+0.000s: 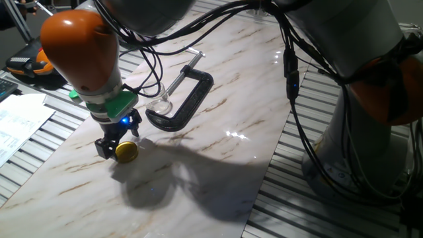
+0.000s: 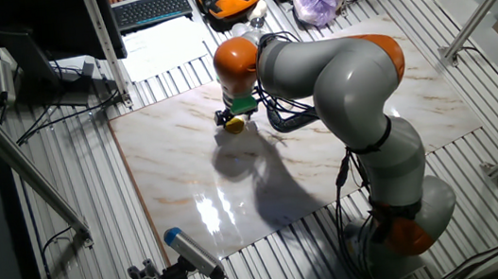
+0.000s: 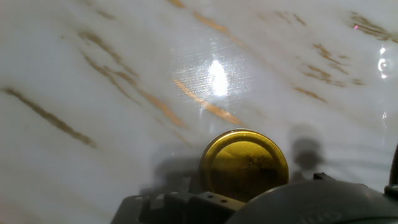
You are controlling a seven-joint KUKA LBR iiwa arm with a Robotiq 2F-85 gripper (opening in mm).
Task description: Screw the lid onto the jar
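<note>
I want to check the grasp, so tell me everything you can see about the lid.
The lid is a small round gold-yellow metal cap, shiny, seen in the hand view with its inner side facing the camera. It is low down at the marble table, below the open gripper fingers, apart from the jar. Whether it touches the table is unclear.

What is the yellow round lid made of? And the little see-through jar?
The lid looks like shiny gold-coloured metal: it gleams and reflects light. The jar looks like clear glass, since the table shows through it, though clear plastic can't be ruled out from here.
</note>
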